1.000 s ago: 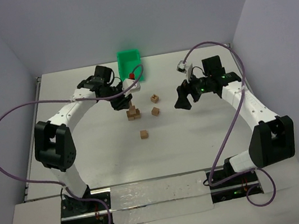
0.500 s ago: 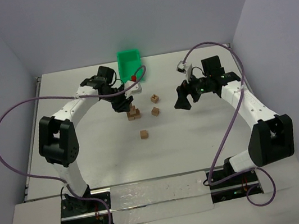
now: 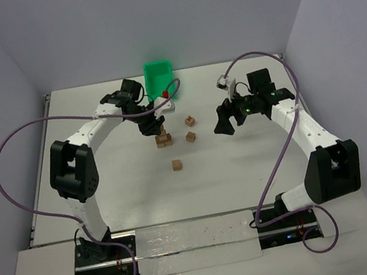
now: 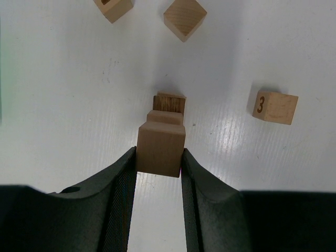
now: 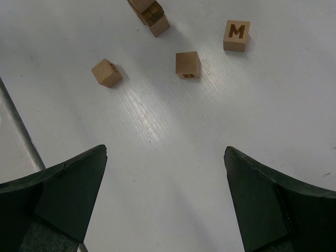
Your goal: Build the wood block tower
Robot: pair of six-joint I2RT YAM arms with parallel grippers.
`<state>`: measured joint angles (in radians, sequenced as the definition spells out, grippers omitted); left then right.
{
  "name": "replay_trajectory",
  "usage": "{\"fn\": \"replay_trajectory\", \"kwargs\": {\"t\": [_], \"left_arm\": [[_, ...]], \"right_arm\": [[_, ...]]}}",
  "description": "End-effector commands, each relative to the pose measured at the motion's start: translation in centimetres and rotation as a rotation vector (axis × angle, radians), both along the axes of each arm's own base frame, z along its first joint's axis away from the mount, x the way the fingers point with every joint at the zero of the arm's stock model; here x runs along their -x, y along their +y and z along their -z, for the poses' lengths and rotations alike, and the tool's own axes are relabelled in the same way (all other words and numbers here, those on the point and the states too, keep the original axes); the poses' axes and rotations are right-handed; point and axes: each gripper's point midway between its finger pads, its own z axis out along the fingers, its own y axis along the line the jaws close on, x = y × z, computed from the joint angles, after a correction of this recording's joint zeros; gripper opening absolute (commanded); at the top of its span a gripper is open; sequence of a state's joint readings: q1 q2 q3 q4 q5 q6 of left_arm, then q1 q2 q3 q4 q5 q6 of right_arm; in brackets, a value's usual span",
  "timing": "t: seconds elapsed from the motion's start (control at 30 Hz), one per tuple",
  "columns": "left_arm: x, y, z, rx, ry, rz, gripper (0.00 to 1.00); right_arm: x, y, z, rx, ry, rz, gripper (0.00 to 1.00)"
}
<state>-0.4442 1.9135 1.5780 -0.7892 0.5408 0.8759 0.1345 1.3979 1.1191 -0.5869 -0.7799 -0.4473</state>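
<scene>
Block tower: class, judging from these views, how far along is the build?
Done: a short tower already stands, with at least two blocks showing. In hand: the left gripper is shut on a wood block right above that tower; whether it touches yet is unclear. The right gripper hangs open, empty. Left: three loose blocks lie apart from the tower, unstacked.

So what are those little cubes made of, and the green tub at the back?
The held cube and the cube marked 3 look like bare light wood: pale tan, matte, faint grain. The dark mark seems burned or printed on. The green bin looks like moulded plastic: one even bright colour, thin walls, though it is small in view.
</scene>
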Motion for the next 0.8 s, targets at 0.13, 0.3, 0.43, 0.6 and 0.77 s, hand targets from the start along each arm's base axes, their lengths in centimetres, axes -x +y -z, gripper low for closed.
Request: {"fn": "replay_trajectory", "kwargs": {"t": [0.13, 0.3, 0.43, 0.6, 0.77], "left_arm": [[-0.2, -1.39, -1.31, 0.043, -0.01, 0.047, 0.31], [-0.15, -1.48, -1.14, 0.04, -0.005, 0.049, 0.33], [-0.25, -1.56, -1.11, 0.039, -0.004, 0.051, 0.34], [-0.41, -1.64, -1.12, 0.039, -0.004, 0.051, 0.34], [-0.61, -1.57, -0.83, 0.033, -0.003, 0.047, 0.34]], "right_arm": [[-0.74, 0.21, -0.48, -0.013, -0.035, -0.018, 1.0], [-0.73, 0.2, -0.47, -0.014, -0.035, -0.019, 1.0], [-0.73, 0.16, -0.43, -0.013, -0.034, -0.017, 1.0], [-0.72, 0.18, -0.43, -0.014, -0.033, -0.018, 1.0], [-0.71, 0.22, -0.43, -0.014, -0.033, -0.019, 1.0]]}}
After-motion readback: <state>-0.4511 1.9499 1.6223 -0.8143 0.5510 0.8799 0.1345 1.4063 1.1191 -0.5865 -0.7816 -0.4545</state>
